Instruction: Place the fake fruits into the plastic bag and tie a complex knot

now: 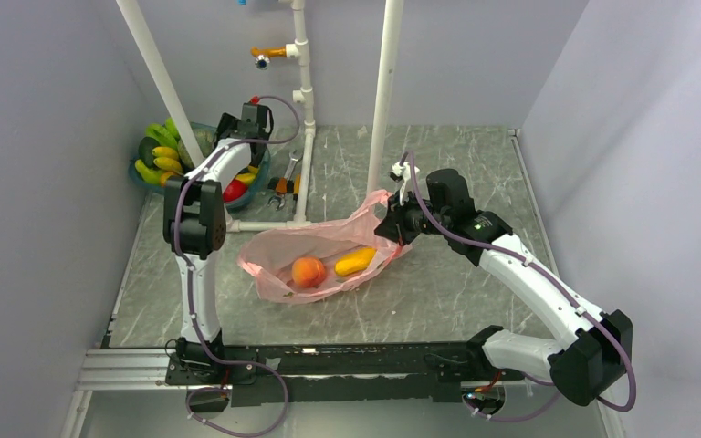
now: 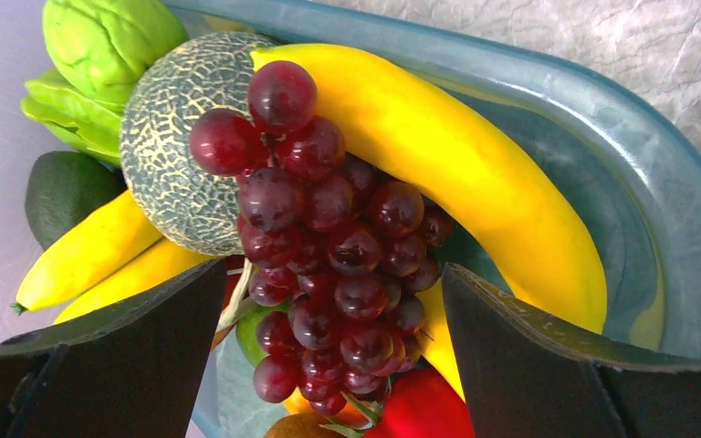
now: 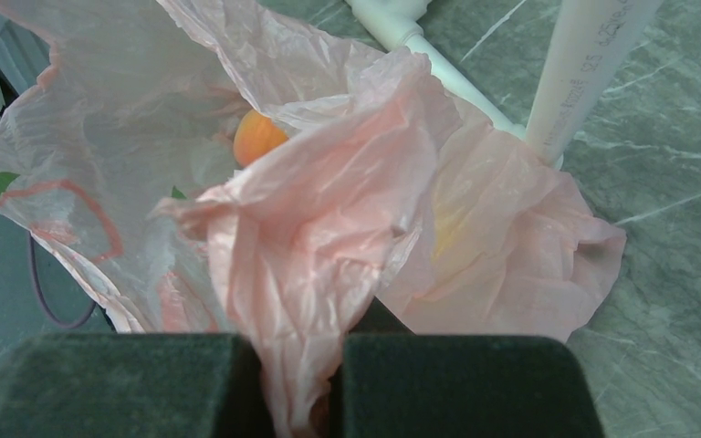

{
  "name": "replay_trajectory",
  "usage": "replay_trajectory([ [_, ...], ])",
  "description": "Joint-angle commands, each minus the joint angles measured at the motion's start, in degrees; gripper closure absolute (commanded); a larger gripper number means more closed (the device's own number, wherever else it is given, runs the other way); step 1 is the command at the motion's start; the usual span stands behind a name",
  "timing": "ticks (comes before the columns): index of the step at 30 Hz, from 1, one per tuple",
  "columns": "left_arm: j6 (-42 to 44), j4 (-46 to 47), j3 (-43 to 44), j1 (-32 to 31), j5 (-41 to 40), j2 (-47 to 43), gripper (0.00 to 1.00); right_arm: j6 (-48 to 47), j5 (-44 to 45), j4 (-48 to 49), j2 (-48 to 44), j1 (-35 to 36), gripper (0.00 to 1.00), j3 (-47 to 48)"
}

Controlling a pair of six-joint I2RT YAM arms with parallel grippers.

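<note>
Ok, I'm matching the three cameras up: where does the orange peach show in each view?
Top external: the peach lies inside the pink bag, just left of centre.
Left wrist: not in it; that camera looks into the basin.
Right wrist: the peach sits upper left of centre, half hidden by bag film.
Shared landmark: the pink bag, pinched in the right gripper, in top and right wrist views.
</note>
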Motion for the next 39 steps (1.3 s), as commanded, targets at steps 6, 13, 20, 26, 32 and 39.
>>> replay_trajectory([
  [6, -2.6, -0.5, 0.7, 2.0, -0.9, 3.2, 0.13, -0.4, 1.0, 2.0, -1.3, -0.4, 1.0, -0.1],
  [13, -1.3, 1.5, -0.4, 2.4, -0.5, 3.6, 0.29, -0.1, 0.9, 2.1, -1.5, -0.7, 1.0, -0.2],
  [20, 1.2, 4.4, -3.2, 2.4, -1.0, -1.5, 0.74, -0.1, 1.0, 2.3, -1.3, -0.6, 1.0, -0.2],
  [26, 2.3, 4.8, -6.6, 2.4, -2.2, -6.4, 0.98, -0.1, 1.0, 2.2, -1.4, -0.7, 1.0, -0.2],
  [32, 2.9, 5.9, -8.2, 1.6, -1.9, -11.1, 1.0, -0.1, 0.7, 2.1, -1.5, -0.7, 1.0, -0.2],
  [39, 3.3, 7.0, -7.8, -1.2, -1.2, -14.8, 1.0, -0.3, 0.3, 2.1, -1.2, -0.7, 1.0, -0.1],
])
